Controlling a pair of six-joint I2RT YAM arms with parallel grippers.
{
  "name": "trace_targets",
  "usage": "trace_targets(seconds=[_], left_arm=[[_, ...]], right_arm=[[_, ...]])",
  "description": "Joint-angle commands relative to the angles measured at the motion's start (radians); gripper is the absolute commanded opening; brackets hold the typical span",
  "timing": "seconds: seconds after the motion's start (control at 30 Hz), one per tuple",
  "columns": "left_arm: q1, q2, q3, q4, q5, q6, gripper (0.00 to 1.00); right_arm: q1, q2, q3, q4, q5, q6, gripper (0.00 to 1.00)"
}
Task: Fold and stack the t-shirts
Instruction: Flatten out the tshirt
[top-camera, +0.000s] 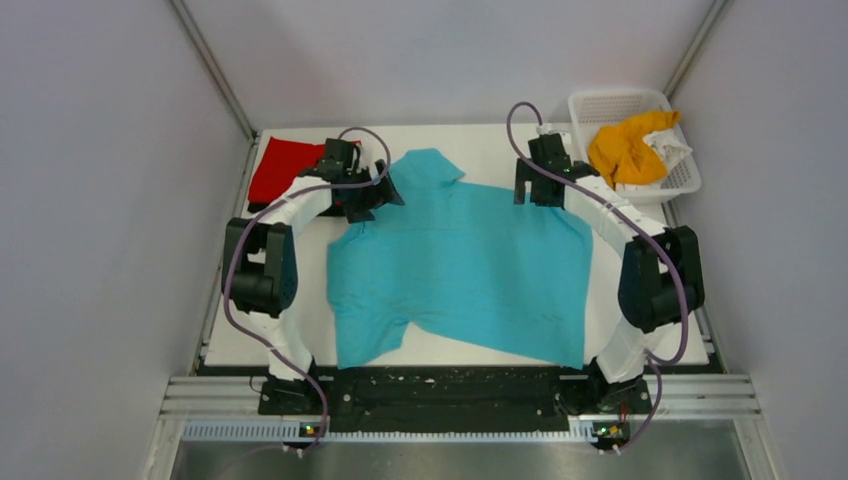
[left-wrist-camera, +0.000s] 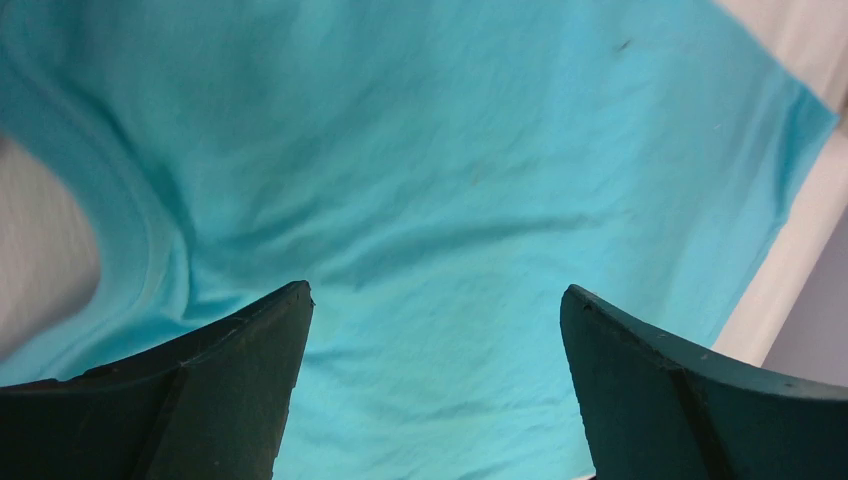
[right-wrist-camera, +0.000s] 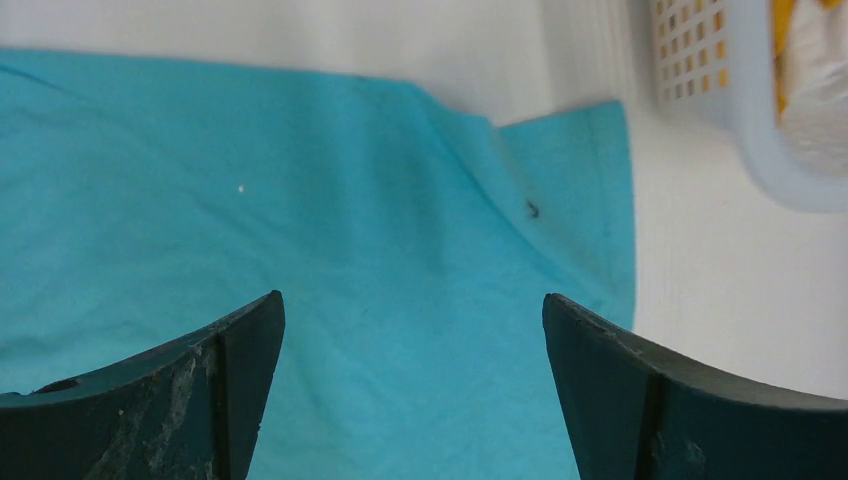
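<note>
A turquoise t-shirt (top-camera: 460, 270) lies spread flat over the middle of the table, collar toward the left side. My left gripper (top-camera: 378, 198) hovers open over its far left shoulder; in the left wrist view both fingers (left-wrist-camera: 240, 380) stand wide apart above the turquoise cloth (left-wrist-camera: 450, 150), holding nothing. My right gripper (top-camera: 538, 195) is open over the far right corner of the hem, and the right wrist view shows the cloth (right-wrist-camera: 300, 200) lying loose between its spread fingertips (right-wrist-camera: 250, 350). A red t-shirt (top-camera: 280, 168) lies folded at the far left corner. An orange t-shirt (top-camera: 625, 148) and a white one (top-camera: 672, 150) sit crumpled in the basket.
A white mesh basket (top-camera: 688, 178) stands at the far right corner, its wall (right-wrist-camera: 740, 110) close beside my right gripper. Grey walls enclose the table on three sides. Bare white tabletop (right-wrist-camera: 720, 290) shows right of the shirt's hem.
</note>
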Motion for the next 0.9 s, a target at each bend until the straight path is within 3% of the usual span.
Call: trace_targets(seconds=[0.0, 0.23, 0.53, 0.87], left_arm=[[-0.007, 0.075, 0.116, 0.015, 0.048, 0.025, 0.99], [-0.012, 0.251, 0.351, 0.033, 0.071, 0.032, 0.99], [-0.015, 0.455, 0.542, 0.121, 0.167, -0.004, 0.99], [-0.008, 0.556, 0.624, 0.045, 0.062, -0.018, 0.99]], right_arm=[[-0.003, 0.038, -0.045, 0.004, -0.105, 0.091, 0.99], [-0.061, 0.132, -0.022, 0.114, -0.099, 0.099, 0.99], [-0.133, 0.295, -0.010, 0.255, -0.154, 0.078, 0.99], [-0.160, 0.470, 0.221, 0.147, -0.174, 0.051, 0.99]])
